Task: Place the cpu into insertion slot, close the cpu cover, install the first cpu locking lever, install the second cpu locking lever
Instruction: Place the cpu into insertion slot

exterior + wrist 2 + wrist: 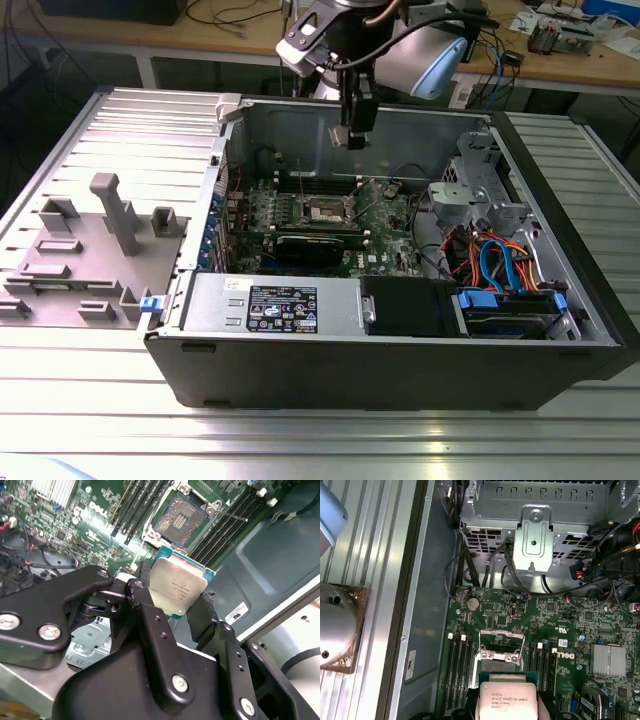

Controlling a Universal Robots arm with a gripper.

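My gripper (352, 138) hangs inside the open computer case, above the green motherboard (390, 225). It is shut on the cpu (177, 586), a flat square chip with a silvery top, pinched by its edges between the two black fingers (139, 592). In the first wrist view the cpu (507, 700) sits just short of the insertion slot (501, 642). The insertion slot (179, 520) lies open with its contact field bare. The cpu cover (501, 654) looks swung up at the slot's edge. A thin locking lever (232, 515) sticks out beside the slot.
Black memory slots (130, 505) flank the socket. A black card (318, 244) lies across the board nearer the power supply (270, 305). A metal drive cage (478, 190) and cable bundles (500, 262) fill the exterior view's right. Grey fixtures (110, 215) stand outside the case.
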